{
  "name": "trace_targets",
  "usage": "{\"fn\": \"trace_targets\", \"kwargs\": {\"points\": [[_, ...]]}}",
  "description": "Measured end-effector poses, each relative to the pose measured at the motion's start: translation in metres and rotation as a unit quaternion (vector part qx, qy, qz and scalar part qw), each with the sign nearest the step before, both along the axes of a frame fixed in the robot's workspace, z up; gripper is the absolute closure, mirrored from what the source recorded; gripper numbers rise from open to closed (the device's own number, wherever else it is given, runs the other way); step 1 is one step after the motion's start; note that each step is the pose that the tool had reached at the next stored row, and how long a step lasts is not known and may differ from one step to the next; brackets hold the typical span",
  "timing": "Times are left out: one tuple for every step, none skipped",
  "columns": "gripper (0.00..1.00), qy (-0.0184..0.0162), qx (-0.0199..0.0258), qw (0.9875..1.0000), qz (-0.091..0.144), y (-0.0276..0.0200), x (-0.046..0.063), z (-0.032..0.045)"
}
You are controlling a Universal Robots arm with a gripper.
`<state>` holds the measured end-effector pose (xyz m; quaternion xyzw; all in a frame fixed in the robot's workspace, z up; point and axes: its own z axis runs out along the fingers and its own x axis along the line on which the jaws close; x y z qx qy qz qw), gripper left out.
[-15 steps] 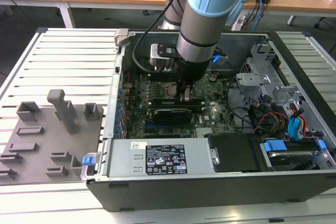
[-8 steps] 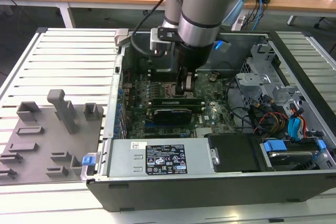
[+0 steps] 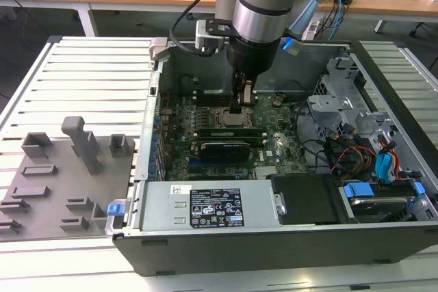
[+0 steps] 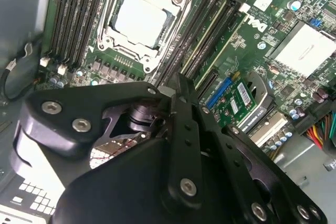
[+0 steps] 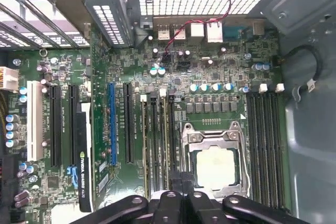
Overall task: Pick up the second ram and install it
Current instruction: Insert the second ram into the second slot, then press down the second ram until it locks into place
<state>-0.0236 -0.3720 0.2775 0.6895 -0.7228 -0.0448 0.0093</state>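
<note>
Black metal computer case (image 3: 274,237) lies open on the slatted table (image 3: 82,73), and the grey plastic tray (image 3: 41,196) is beside it at the exterior view's left. Inside, the green motherboard (image 5: 210,72) has the square processor socket (image 5: 215,166) in its middle, with black memory slots (image 5: 265,145) on both sides of it. The arm (image 3: 263,5) reaches down into the case, and the gripper (image 3: 241,104) hangs low over the bank of slots just beside the socket. Its jaws are drawn together; whether something thin is pinched between them, the wrist views cannot tell. The second ram (image 4: 218,45) seems to be the thin green stick standing on edge in that bank, very near the gripper tip, but if it is fully seated is not clear. To do this step well, the push should probably go straight down along the slot, not tilted, with the stick's notch matched. Both white end clips (image 4: 244,8) should close by themselves; a one-sided press could bend the board.
</note>
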Motion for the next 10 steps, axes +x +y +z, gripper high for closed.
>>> {"fn": "trace_targets", "kwargs": {"points": [[0.89, 0.0001, -0.0001, 1.0, 0.0, 0.0, 0.0, 0.0001], [0.89, 0.0, -0.0001, 1.0, 0.0, 0.0, 0.0, 0.0002], [0.89, 0.0, -0.0001, 1.0, 0.0, 0.0, 0.0, 0.0003], [0.89, 0.0, -0.0001, 1.0, 0.0, 0.0, 0.0, 0.0003], [0.89, 0.0, -0.0001, 1.0, 0.0, 0.0, 0.0, 0.0003], [0.89, 0.0001, -0.0001, 1.0, 0.0, 0.0, 0.0, 0.0004], [0.89, 0.0001, -0.0001, 1.0, 0.0, 0.0, 0.0, 0.0004], [0.89, 0.0001, -0.0002, 1.0, 0.0, -0.0001, 0.003, -0.0003], [0.89, 0.0003, -0.0002, 1.0, 0.0, 0.0, 0.005, -0.0012], [0.89, 0.0013, -0.0002, 1.0, 0.0, 0.0, 0.011, -0.0041]]}}
